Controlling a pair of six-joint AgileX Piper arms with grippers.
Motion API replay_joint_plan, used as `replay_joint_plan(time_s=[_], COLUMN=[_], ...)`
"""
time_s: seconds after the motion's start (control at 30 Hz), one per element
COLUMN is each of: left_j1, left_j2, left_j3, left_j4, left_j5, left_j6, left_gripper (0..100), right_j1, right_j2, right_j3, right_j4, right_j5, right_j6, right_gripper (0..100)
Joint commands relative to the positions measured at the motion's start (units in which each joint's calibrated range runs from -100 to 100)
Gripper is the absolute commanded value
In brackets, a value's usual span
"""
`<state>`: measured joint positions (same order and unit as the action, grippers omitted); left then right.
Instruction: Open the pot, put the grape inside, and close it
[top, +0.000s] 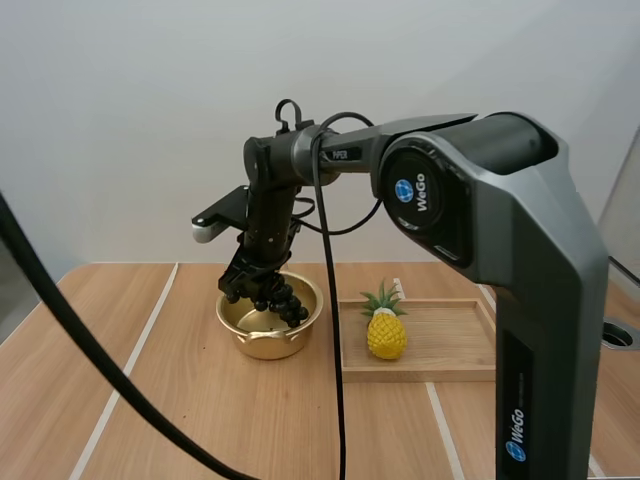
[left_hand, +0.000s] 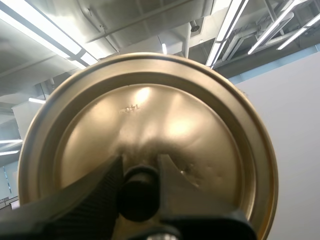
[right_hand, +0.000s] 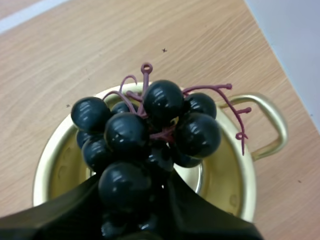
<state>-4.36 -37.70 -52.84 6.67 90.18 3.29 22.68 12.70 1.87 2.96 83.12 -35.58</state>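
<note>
An open golden pot (top: 268, 335) stands on the wooden table, left of the tray. My right gripper (top: 252, 278) is shut on a bunch of dark grapes (top: 282, 300), which hangs just over the pot's mouth. In the right wrist view the grapes (right_hand: 150, 125) are pinched by my right gripper (right_hand: 136, 192) directly above the pot (right_hand: 50, 150), whose handle (right_hand: 274, 125) sticks out to one side. My left gripper (left_hand: 139, 172) is shut on the black knob (left_hand: 139, 197) of the golden lid (left_hand: 150, 120) and holds it up in the air.
A wooden tray (top: 455, 345) lies right of the pot with a toy pineapple (top: 386, 330) on its left end. Bare table stretches left of and in front of the pot.
</note>
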Motion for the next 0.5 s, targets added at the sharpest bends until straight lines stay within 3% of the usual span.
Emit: replay_joint_plan(time_s=[0.0,0.2,0.47], left_j1=[-0.08,-0.08,-0.08], left_j2=[-0.1,-0.1,-0.1], left_j3=[-0.4,-0.4,-0.4], left_j4=[-0.3,-0.3,-0.3], left_j5=[-0.1,1.3,1.3], left_j6=[-0.2,-0.2,-0.2], left_gripper=[0,0,0], right_j1=[0.0,0.0,0.0], right_j2=[0.8,2.4,5.5], right_j3=[-0.1,-0.1,0.1], right_j4=[-2.0,-9.0,-8.1], right_j5=[-0.5,-0.5,-0.1], right_j6=[1.6,5.1,5.4], right_gripper=[0,0,0])
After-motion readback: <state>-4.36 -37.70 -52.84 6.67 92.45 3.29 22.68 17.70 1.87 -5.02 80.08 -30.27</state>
